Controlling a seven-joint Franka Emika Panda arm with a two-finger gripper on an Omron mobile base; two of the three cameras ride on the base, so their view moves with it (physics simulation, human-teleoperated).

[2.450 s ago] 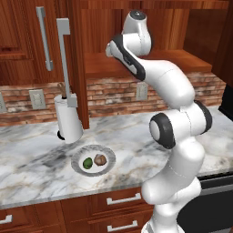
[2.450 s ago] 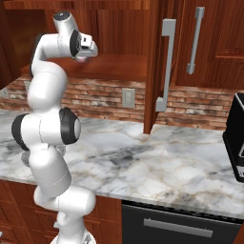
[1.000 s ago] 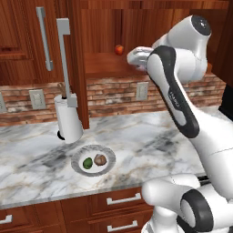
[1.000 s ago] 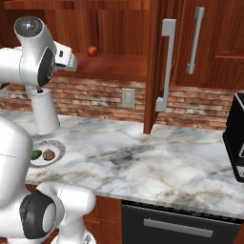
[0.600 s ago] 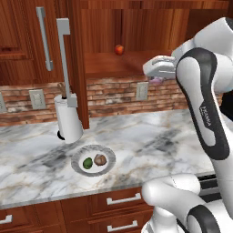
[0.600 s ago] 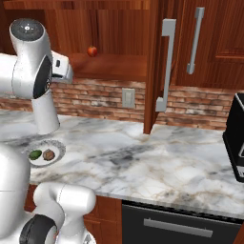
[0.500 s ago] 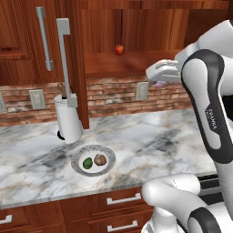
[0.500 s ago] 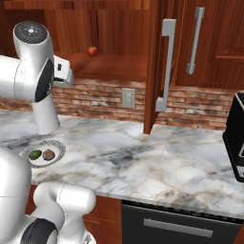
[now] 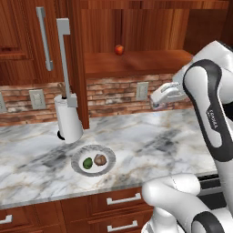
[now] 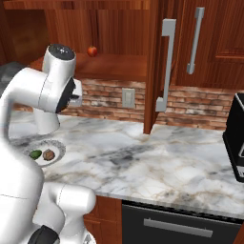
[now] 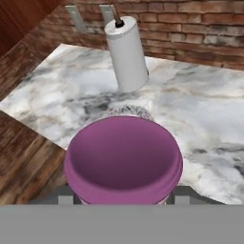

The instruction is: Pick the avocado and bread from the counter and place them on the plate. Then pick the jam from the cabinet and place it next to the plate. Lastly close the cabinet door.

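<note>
Purple lid of the jam [image 11: 123, 155] filled the lower centre of the hand view, round, smooth, slightly dished, with the gripper [image 11: 123, 199] closed around the jar; dark finger tips barely showed at either side beneath the lid. In the left base view the gripper [image 9: 160, 97] sat at centre right, above the counter [image 9: 145, 136], and the jar there was too hidden to make out. Marble counter was white-grey with dark and tan veins, glossy and flat. Round white plate [image 9: 107, 166] with speckled grey rim lay at lower left of the left base view, holding the dark-green avocado [image 9: 87, 163] and the brown lumpy bread [image 9: 100, 159] side by side, touching or nearly so. White paper towel roll [image 9: 68, 120] stood upright just behind the plate. Reddish-brown wooden cabinet [image 9: 136, 63] was open at top centre, with a small red-orange fruit [image 9: 119, 49] on its shelf. Cabinet door [image 9: 78, 63] stood swung out, edge-on, grey bar handle [image 9: 64, 59] vertical. Brick backsplash [image 9: 118, 93] carried a wall outlet [image 9: 142, 91]. Black appliance [image 10: 236, 143] stood at right edge of the right base view.
</note>
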